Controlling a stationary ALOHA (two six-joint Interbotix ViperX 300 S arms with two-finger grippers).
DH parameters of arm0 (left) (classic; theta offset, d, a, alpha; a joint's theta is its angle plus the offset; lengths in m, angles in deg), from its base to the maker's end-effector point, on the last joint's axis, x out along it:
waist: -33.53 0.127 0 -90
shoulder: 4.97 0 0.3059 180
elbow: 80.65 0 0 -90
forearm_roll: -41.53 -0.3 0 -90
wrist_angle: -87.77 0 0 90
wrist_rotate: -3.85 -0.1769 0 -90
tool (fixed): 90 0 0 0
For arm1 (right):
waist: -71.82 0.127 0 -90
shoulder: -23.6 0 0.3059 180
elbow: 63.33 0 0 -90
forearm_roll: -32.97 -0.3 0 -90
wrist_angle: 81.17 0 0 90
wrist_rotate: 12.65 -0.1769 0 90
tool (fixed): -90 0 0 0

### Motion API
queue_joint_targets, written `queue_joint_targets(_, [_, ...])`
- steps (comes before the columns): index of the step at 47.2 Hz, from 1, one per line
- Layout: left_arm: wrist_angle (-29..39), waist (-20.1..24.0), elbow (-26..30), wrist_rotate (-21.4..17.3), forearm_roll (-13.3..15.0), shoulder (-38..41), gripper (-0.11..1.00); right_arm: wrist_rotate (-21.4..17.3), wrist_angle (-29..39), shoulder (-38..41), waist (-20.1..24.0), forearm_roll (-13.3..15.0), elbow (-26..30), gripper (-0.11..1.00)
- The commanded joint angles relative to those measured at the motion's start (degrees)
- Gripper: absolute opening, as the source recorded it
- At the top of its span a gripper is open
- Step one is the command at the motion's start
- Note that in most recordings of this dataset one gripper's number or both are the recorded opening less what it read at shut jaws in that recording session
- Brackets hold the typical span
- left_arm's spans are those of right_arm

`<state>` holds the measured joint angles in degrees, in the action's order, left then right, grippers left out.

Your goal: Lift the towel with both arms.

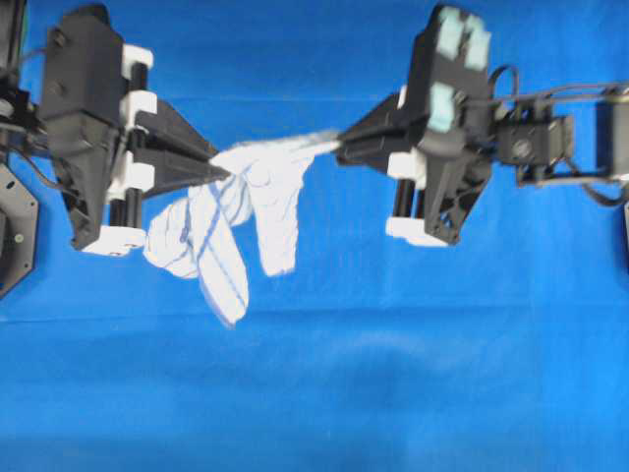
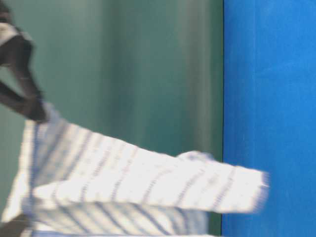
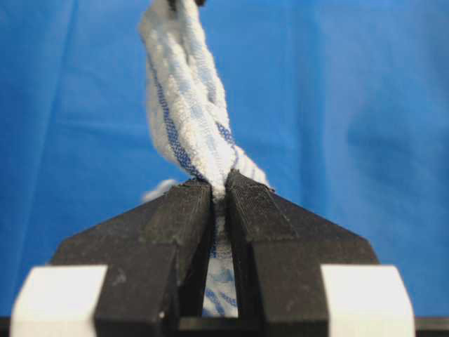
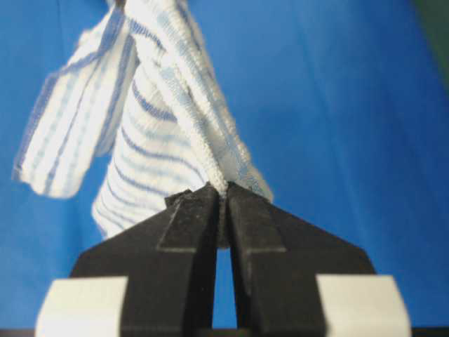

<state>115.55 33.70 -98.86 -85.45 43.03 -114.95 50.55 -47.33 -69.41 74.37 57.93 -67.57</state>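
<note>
Overhead exterior view: your striped towel (image 1: 236, 221) hangs in the air between the two arms, above the blue table cover (image 1: 393, 393). The left gripper (image 1: 218, 169) is clamped on one bunched end, the right gripper (image 1: 339, 145) on the other, and the span between them is twisted into a rope.

Left wrist view: fingertips (image 3: 196, 203) are pinched tight on a thin fold of cloth. The hold sits right at the tips, so there is little margin.

Right wrist view: same story. The jaws are closed on the hem at the very tips, with most of the towel dangling off to one side.

Risks as you go on:
- If you spread the arms any further, the taut twist could drag the cloth out of a tip pinch.
- A jerky lift may swing the hanging folds and load one side alone.
- If one end slips, the towel drops and hangs from a single gripper.
</note>
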Motion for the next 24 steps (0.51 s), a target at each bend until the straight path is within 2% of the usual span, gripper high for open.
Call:
queue_joint_targets(1, [2.0,-0.1,4.4,0.0,-0.1,-0.5,0.04,1.2,2.5,-1.7,-0.2,0.1,4.1,0.05])
queue_joint_targets(12, [6.4,0.4,12.3,-0.5,-0.2,-0.2,0.04,4.7,7.9,-1.8,-0.2,0.1,10.7,0.05])
queue_joint_targets(24, [9.1,1.1,17.7,-0.5,-0.3,1.4,0.04,6.7,10.6,-2.9,-0.1,-0.1,14.2,0.05])
